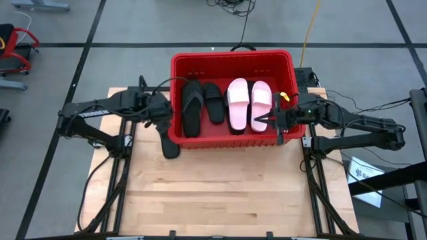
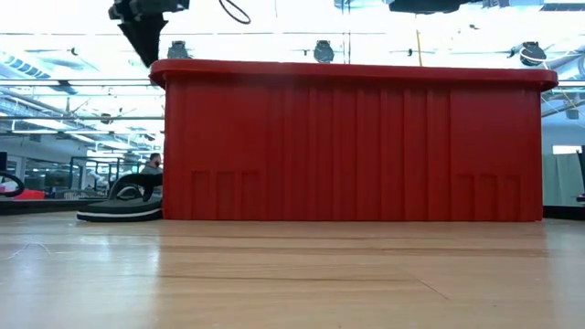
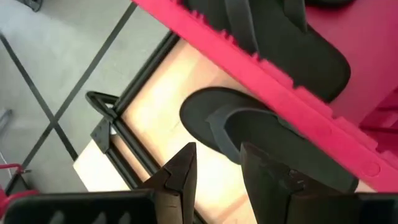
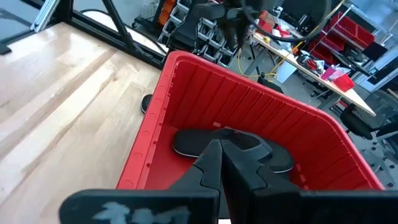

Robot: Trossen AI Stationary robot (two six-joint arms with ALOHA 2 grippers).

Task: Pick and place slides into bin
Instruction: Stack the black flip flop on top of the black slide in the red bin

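Though hidden low, four slides (image 1: pixel 227 105) inside bin (image 1: pixel 230 60); left gripper (image 3: pixel 217 171) released.

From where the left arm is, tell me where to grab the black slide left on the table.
Grip the slide at its raised strap, coming straight down. It lies flat, sole down, against the bin's left wall, so side approaches are blocked. The left gripper hangs open above it.

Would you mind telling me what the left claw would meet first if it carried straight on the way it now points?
Most likely the black slide on the table beside the bin. The open left claw points at it, though depth is hard to judge.
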